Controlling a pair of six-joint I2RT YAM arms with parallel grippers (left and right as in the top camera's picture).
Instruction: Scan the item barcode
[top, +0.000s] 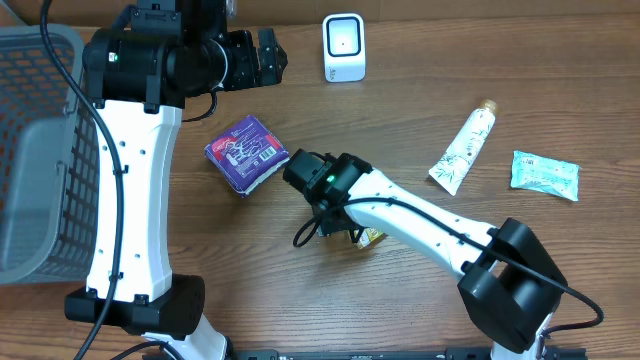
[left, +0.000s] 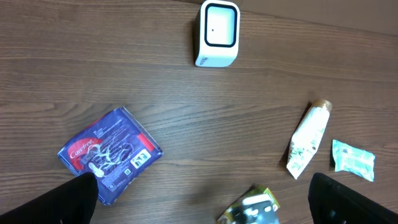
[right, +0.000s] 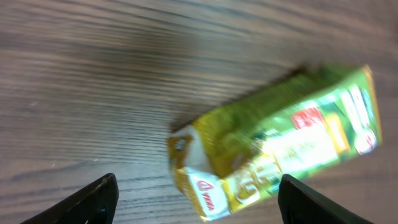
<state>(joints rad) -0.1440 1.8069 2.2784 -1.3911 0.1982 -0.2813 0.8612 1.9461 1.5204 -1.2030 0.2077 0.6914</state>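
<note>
**Packet loose on the desk, scanner a long way off**

We see the right claw (right: 196, 186) spread wide just above the yellow-green packet (right: 273, 146). The packet lies flat on the desk (top: 300, 310) and nothing grips it. From overhead it sits under the right wrist near the middle of the desk, well apart from the scanner (top: 344, 47) at the far edge. The left claw (left: 202, 185) is also spread and holds nothing.

We think the pickup is the weak point. The packet looks thin and crinkled and lies askew to the claw, so a closing grip may skate over it, shove it along the wood, or catch only a corner. A corner grip could let it swing or drop on the way to the scanner. We cannot see a barcode; if it faces down or ends up covered by the claw, the scan would fail. The purple pack (top: 247, 152) lies near the right wrist and could get nudged.
</note>
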